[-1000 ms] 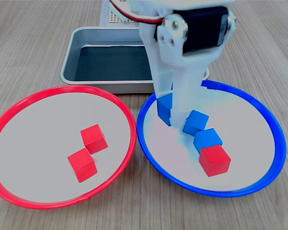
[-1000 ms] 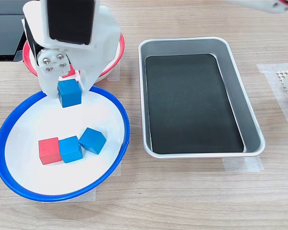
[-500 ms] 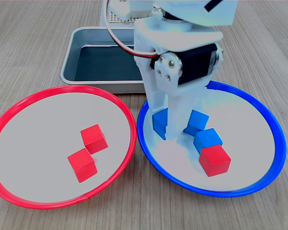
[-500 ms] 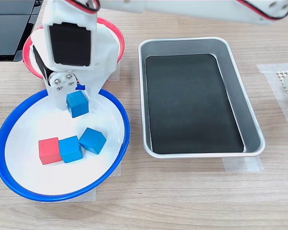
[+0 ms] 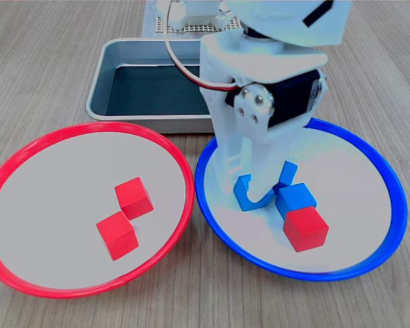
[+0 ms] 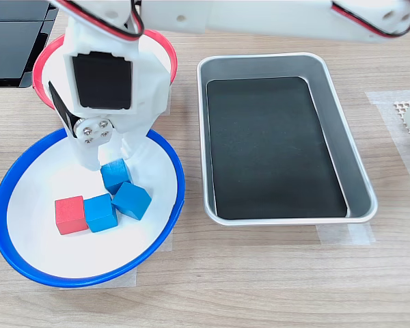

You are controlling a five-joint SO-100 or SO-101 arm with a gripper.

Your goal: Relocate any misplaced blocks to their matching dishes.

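White tool point(image 5: 249, 195) pinches a small blue cube point(image 6: 114, 175) low inside the blue-rimmed round dish point(image 5: 389, 181); misplaced red cube point(image 5: 305, 229) lies just beside, toward the first exterior view's right.

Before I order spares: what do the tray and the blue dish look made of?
The tray looks like brushed metal, probably aluminium: dull silver sheen, rolled rim, dark flat liner inside. The blue dish looks like moulded plastic: a glossy, evenly coloured rim round a smooth pale inside, though glazed ceramic can't be ruled out.
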